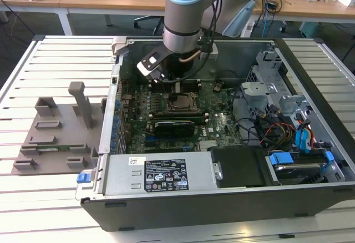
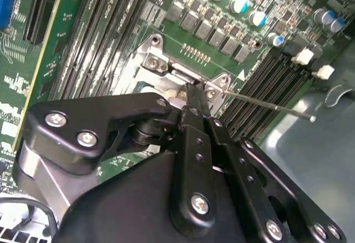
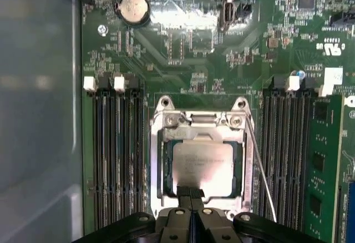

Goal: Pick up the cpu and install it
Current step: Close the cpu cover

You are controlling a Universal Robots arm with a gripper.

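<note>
Gripper [image 3: 189, 191] low over the seated cpu [image 3: 203, 163]
Its fingers are drawn together, tips at the cpu's edge; the cpu lies flat in the socket frame [image 3: 156, 165] directly beneath.

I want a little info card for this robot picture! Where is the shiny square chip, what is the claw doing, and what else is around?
place: open computer case
cpu: lying flat inside the socket frame
gripper: down over the socket, at one edge of the cpu
fingers: closed together
beside the socket: long memory slots on both sides
also on the board: round coin battery
outside the case: grey fixture on the exterior view's left
</note>
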